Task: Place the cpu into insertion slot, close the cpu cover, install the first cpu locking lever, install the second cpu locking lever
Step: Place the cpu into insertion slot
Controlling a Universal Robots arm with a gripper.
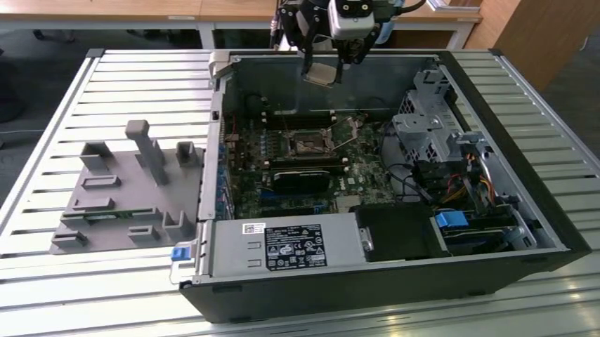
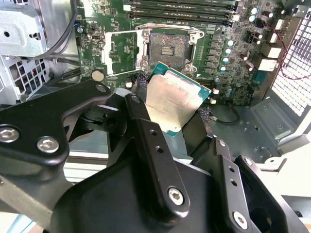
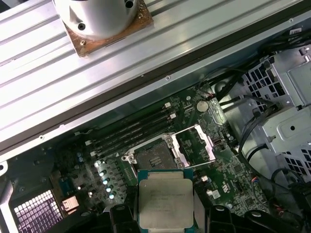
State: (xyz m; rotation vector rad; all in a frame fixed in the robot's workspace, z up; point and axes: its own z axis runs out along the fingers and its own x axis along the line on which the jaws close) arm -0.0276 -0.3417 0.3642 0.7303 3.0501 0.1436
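Note:
My gripper (image 1: 325,64) is shut on the cpu (image 1: 321,74), a thin square chip with a pale metal face, and holds it tilted in the air above the open computer case. In both wrist views the cpu (image 2: 172,99) (image 3: 165,201) sits between the black fingers (image 2: 143,121). The insertion slot (image 1: 307,144) (image 2: 167,48) (image 3: 151,158) lies open on the green motherboard, well below the chip. Its dark centre is bare. The metal cpu cover (image 3: 194,144) (image 2: 121,51) is swung up beside the slot.
A black heatsink-like block (image 1: 302,179) lies just in front of the slot, and memory slots (image 3: 131,131) lie behind it. A drive cage (image 1: 431,133) with cables fills the case's right side. A power supply (image 1: 281,246) is at the front. A grey fixture (image 1: 131,189) stands on the slatted table (image 1: 140,77).

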